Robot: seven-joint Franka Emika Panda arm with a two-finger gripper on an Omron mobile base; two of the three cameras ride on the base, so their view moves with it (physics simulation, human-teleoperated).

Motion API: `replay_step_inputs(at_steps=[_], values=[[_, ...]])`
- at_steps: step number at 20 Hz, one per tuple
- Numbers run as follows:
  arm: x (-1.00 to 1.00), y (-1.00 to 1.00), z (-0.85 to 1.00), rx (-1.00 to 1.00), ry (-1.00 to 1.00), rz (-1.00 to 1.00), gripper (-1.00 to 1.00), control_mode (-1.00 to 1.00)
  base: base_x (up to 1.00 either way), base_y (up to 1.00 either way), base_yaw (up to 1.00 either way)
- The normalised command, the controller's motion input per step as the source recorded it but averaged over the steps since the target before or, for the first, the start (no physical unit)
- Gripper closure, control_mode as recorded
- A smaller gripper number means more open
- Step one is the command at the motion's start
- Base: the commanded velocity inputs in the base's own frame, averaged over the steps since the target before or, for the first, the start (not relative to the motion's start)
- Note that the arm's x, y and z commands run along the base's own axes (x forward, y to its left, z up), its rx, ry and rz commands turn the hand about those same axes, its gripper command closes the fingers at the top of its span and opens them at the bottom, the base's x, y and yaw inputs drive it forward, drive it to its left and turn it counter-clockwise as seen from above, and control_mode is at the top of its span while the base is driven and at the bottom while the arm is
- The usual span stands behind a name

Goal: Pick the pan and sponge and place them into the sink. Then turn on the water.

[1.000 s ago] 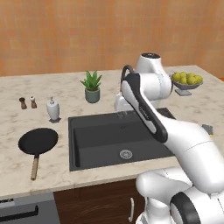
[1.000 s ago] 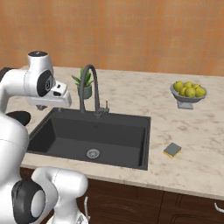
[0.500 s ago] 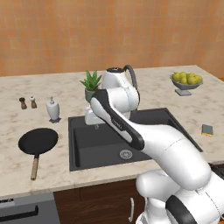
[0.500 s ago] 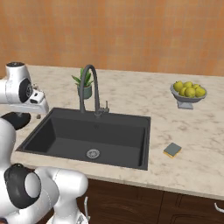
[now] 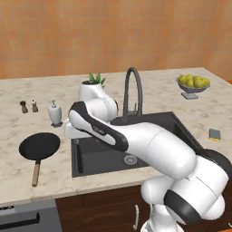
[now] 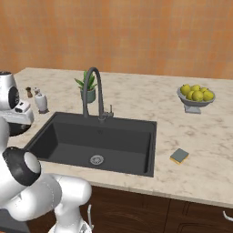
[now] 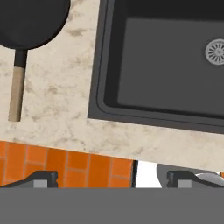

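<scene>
The pan (image 5: 39, 146) lies flat on the marble tabletop (image 5: 27, 172) to the left of the sink (image 5: 95, 156), its round black bowl toward the wall and its light wooden handle (image 5: 36, 174) pointing toward the front edge. The sponge (image 6: 179, 156) sits on the other side of the basin, on the tabletop just right of the sink's right rim, near the front, dark face up. The sink itself is dark and bare inside apart from the round metal drain (image 6: 96, 159), and the tall arched faucet (image 6: 92, 91) stands at its back rim. The end effector (image 7: 111, 178) hangs above the front left corner of the sink, over the strip of tabletop between pan and basin, fingers spread wide with nothing between them. Behind the pan stand a white soap dispenser (image 5: 55, 113) and two small brown shakers (image 5: 28, 106); a potted plant (image 6: 87, 86) sits beside the faucet, and a bowl of lemons (image 6: 196, 95) rests far right.
</scene>
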Motion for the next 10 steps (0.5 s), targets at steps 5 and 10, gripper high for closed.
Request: replay_step_inputs(at_steps=[5, 10], values=[[0.19, 0.69, -0.49, -0.01, 0.01, 0.00, -1.00, -1.00, 0.00, 0.00, 0.00], [0.29, 0.86, -0.57, -0.04, 0.00, -0.03, -1.00, -1.00, 0.00, 0.00, 0.00]])
